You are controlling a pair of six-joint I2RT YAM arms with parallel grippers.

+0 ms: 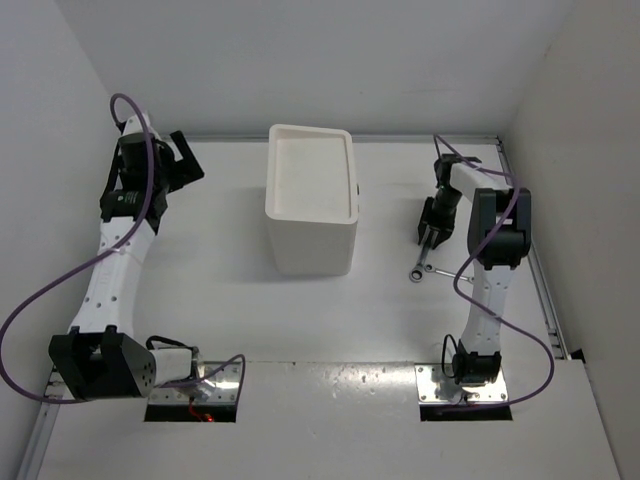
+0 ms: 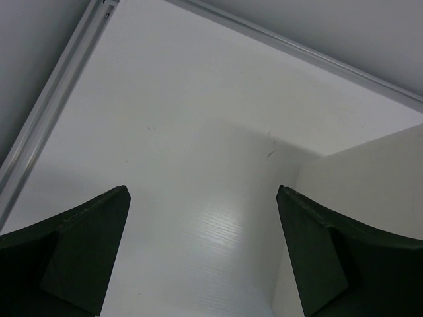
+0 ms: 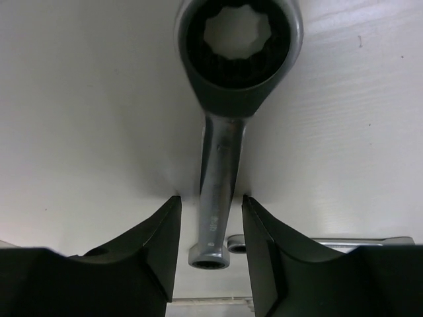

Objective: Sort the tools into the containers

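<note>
A slim silver wrench [image 3: 221,178] lies flat on the table, its ring head [image 3: 238,39] pointing away in the right wrist view. My right gripper [image 3: 211,201] is down at the table and straddles the wrench's shaft. Its jaws are open, with a narrow gap on each side. A second silver wrench [image 3: 344,243] lies crosswise just behind the first one's near end. In the top view a silver wrench end [image 1: 422,269] pokes out below my right gripper [image 1: 430,240]. The white box [image 1: 310,200] stands mid-table. My left gripper [image 1: 185,160] is wide open and holds nothing.
The left wrist view shows bare table between the left fingers [image 2: 86,251], the box's side wall [image 2: 370,178] at right and the table's metal edge rail [image 2: 53,112] at left. Walls close in the table at the back and on both sides.
</note>
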